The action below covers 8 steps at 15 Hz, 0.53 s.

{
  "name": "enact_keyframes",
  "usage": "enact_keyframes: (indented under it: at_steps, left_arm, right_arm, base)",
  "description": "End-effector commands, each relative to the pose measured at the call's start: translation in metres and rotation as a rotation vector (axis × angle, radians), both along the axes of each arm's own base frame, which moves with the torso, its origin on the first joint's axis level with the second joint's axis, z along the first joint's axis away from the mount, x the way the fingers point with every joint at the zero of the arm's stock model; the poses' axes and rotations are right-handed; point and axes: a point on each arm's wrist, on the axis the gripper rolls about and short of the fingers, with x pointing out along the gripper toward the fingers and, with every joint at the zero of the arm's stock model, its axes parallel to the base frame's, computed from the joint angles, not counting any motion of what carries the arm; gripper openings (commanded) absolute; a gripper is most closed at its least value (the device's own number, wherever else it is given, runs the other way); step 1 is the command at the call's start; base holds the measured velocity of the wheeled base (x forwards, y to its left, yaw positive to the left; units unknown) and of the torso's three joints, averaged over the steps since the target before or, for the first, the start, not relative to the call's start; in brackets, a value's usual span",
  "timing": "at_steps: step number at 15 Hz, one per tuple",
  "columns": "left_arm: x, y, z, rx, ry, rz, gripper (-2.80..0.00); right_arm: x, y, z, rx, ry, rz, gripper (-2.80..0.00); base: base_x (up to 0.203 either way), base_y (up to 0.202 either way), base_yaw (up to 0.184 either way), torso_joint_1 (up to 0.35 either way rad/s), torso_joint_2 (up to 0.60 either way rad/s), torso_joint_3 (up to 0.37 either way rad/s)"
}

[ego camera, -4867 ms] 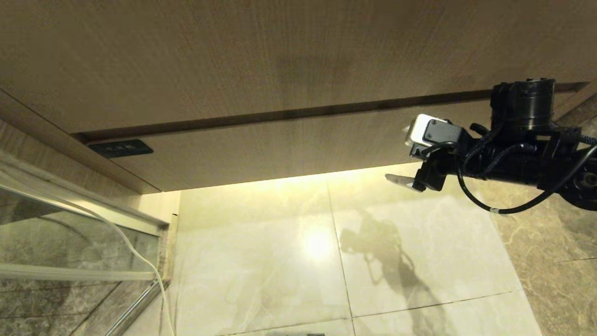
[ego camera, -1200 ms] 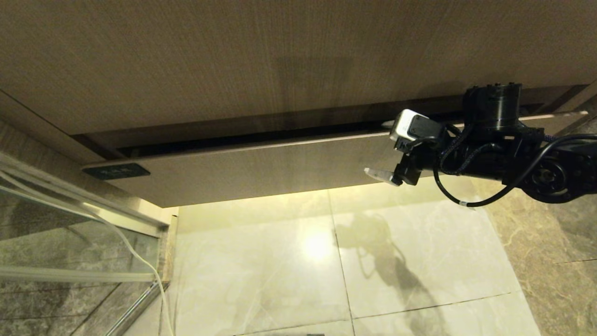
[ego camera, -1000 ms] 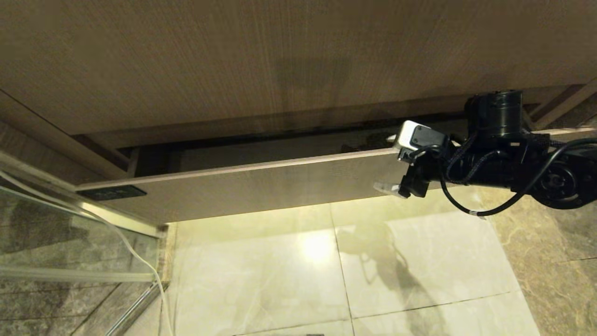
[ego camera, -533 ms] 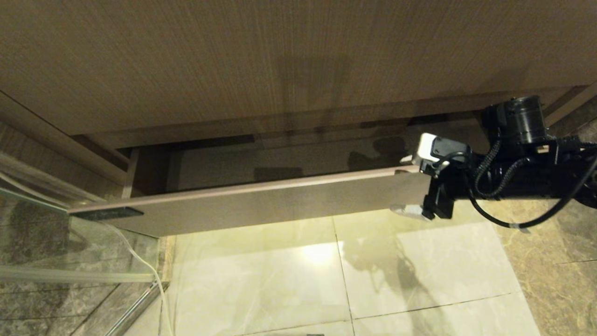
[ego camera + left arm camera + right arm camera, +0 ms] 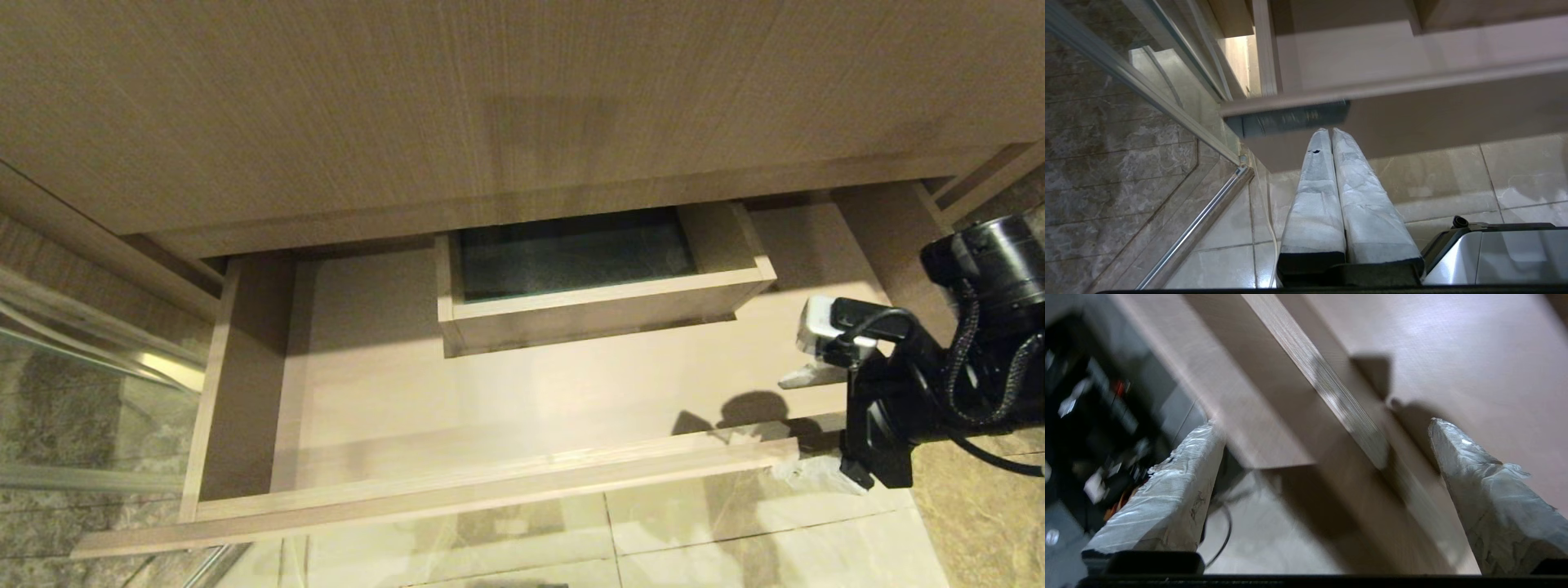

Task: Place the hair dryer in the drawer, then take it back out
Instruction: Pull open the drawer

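The drawer [image 5: 506, 408] stands pulled far out, a wide shallow light wood tray with a boxed rectangular cut-out [image 5: 604, 302] at its back; nothing lies on its floor. My right gripper [image 5: 796, 425] is open at the right end of the drawer's front, one finger inside and one outside. In the right wrist view the drawer's front edge [image 5: 1347, 412] runs between the spread fingers of the right gripper [image 5: 1323, 424]. My left gripper [image 5: 1329, 131] is shut and empty, held back in front of the drawer, clear of it. The hair dryer is out of view.
A taller plain wood panel [image 5: 490, 98] overhangs the drawer from behind. A glass partition [image 5: 82, 408] with a metal rail [image 5: 1208, 212] stands close to the drawer's left end. Pale floor tiles [image 5: 735, 539] lie below the drawer front.
The drawer has gone from closed to far out, sliding towards me. My right gripper has come back with its front, staying open. The left arm has kept still.
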Motion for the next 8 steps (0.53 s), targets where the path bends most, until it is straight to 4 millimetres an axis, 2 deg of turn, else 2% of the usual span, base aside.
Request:
enact_keyframes:
  at_steps: [1, 4, 5, 6, 8]
  left_arm:
    - [0.000, 0.000, 0.000, 0.000, 0.001, 0.000, -2.80]
    - [0.000, 0.000, 0.000, 0.000, 0.000, 0.000, -2.80]
    - [0.000, 0.000, 0.000, 0.000, 0.001, 0.000, -2.80]
    - [0.000, 0.000, 0.000, 0.000, 0.000, 0.000, -2.80]
    - [0.000, 0.000, 0.000, 0.000, 0.001, 0.000, -2.80]
  right_arm:
    - [-0.052, -0.014, 0.025, 0.015, -0.059, -0.001, 0.00]
    - [-0.113, -0.028, 0.026, -0.012, 0.042, -0.001, 0.00]
    - [-0.127, -0.032, 0.028, -0.016, 0.057, -0.004, 0.00]
    - [-0.132, -0.034, 0.030, -0.016, 0.055, -0.013, 0.00]
    - [-0.126, -0.034, 0.043, 0.011, -0.056, -0.032, 0.00]
  base:
    - [0.000, 0.000, 0.000, 0.000, 0.00, 0.000]
    - [0.000, 0.000, 0.000, 0.000, 0.00, 0.000]
    - [0.000, 0.000, 0.000, 0.000, 0.00, 0.000]
    - [0.000, 0.000, 0.000, 0.000, 0.00, 0.000]
    - [0.000, 0.000, 0.000, 0.000, 0.00, 0.000]
